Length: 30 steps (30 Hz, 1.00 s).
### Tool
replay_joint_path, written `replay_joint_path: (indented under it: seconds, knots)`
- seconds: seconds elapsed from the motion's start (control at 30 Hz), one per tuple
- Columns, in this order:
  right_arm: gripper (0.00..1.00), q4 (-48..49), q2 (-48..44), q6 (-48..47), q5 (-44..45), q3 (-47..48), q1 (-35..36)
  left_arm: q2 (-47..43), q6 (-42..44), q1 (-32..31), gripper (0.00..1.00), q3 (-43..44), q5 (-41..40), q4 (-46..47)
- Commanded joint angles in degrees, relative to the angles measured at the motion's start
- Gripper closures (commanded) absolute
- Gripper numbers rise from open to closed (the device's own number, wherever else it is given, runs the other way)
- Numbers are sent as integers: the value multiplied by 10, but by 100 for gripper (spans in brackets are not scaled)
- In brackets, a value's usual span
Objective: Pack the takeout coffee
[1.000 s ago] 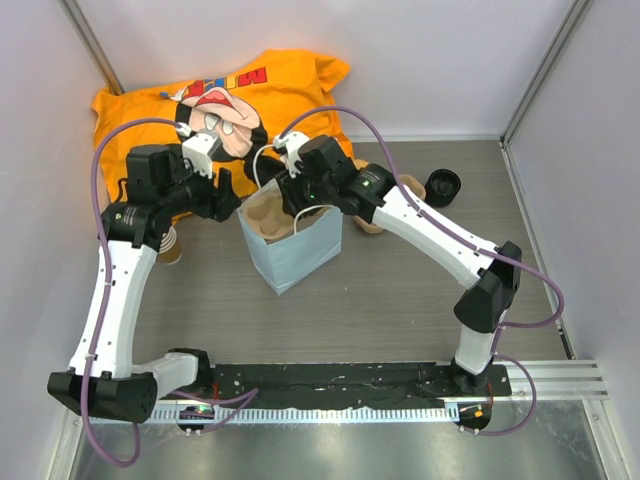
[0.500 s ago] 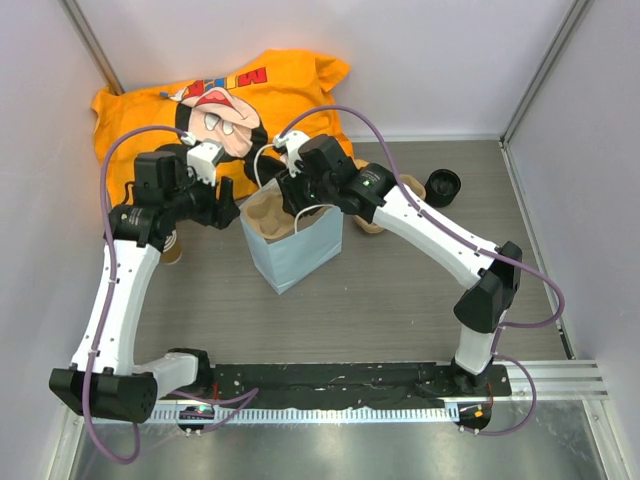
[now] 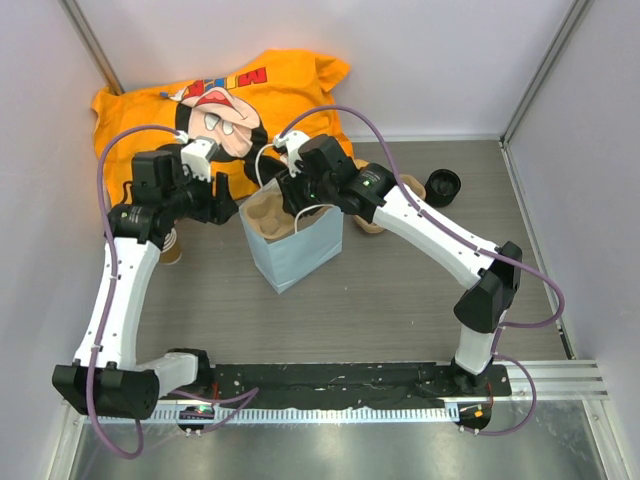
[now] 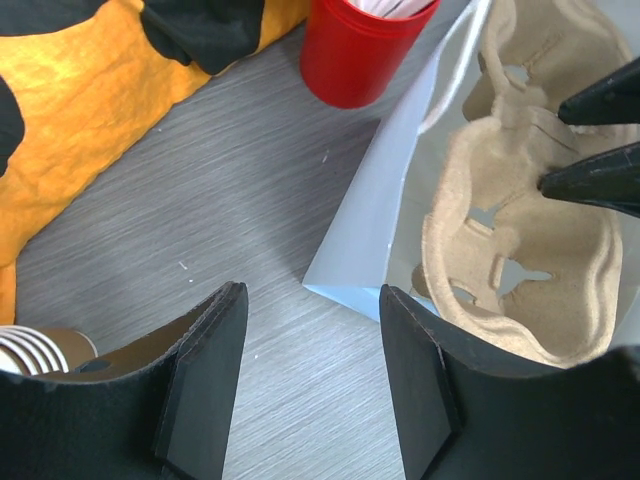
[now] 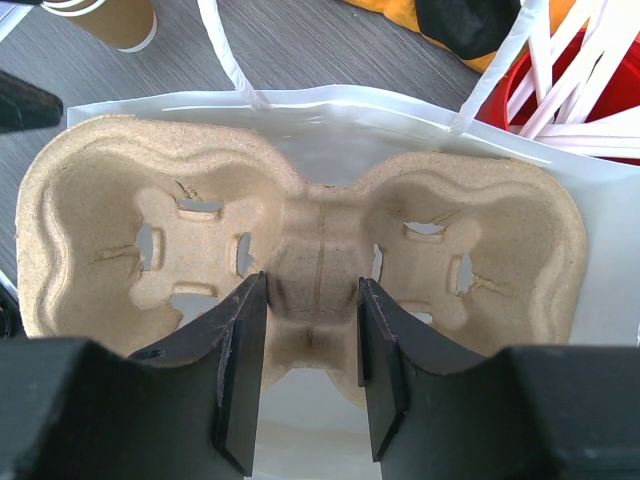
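Note:
The takeout coffee (image 3: 443,187) stands at the back right; from above only its round black lid shows. A pale paper bag (image 3: 292,245) stands open mid-table. A pulp cup carrier (image 3: 266,214) sits in the bag's mouth. My right gripper (image 3: 291,192) is shut on the carrier's middle hump (image 5: 312,250), one finger on each side, in the right wrist view (image 5: 310,290). My left gripper (image 3: 226,206) is open and empty just left of the bag. In the left wrist view (image 4: 310,380) it is above bare table by the bag's corner (image 4: 345,285).
An orange shirt (image 3: 220,95) lies at the back left. A red cup of white sticks (image 4: 355,50) stands behind the bag. A stack of lidless brown cups (image 3: 168,246) stands beside my left arm. More brown cups (image 3: 408,188) sit by my right arm.
My left wrist has shifted slightly beside the bag, still open. My right gripper and the carrier have not moved.

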Motion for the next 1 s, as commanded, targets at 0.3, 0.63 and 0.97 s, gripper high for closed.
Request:
replay_joint_path:
  seconds: [0.3,0.63,0.97]
  knots:
    - [71,13,-4,-10,14,19,2,23,-57,30,42,10,134,37]
    - [71,14,-5,6,-44,24,-15,28,-56,33,42,3,135,32]
    - [71,20,-6,41,-142,25,-63,36,-74,42,42,6,161,36]
